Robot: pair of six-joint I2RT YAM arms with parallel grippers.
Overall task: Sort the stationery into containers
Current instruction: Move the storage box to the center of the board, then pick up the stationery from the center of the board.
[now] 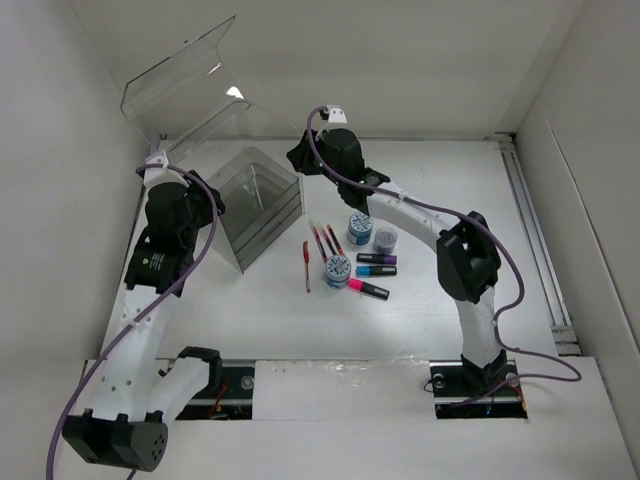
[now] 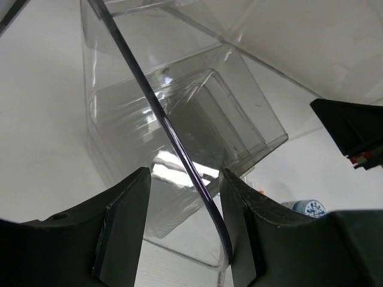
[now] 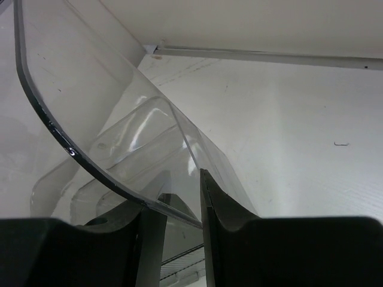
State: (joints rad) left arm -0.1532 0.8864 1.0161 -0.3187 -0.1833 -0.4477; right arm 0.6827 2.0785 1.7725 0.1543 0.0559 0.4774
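**Left gripper** [image 2: 185,182]: we find its fingers [image 2: 125,227] spread. The lid's thin edge runs between them, close against the right-hand finger.

**Clear acrylic box** [image 1: 262,215]: it stands in the far left part of the table [image 1: 440,330], open mouth up. It is turned so that one corner points at the near edge. Its walls are transparent, with shallow drawers stacked at the base.

**Lid** [image 1: 175,85]: curved and clear, it is swung up and back toward the far left corner.

**Right gripper** [image 3: 176,203]: we see it pinching the lid's edge.

**Red pens** [image 1: 306,265]: four thin ones lie right of the box. Their long axes run far to near, and one lies apart on the left.

**Tubs** [image 1: 359,228]: three round ones with blue-white lids up stand beside the pens.

**Markers** [image 1: 376,259]: three short black ones lie crosswise, near the middle of the table. Their purple, blue and pink caps are at the left, and the pink one is slightly slanted.
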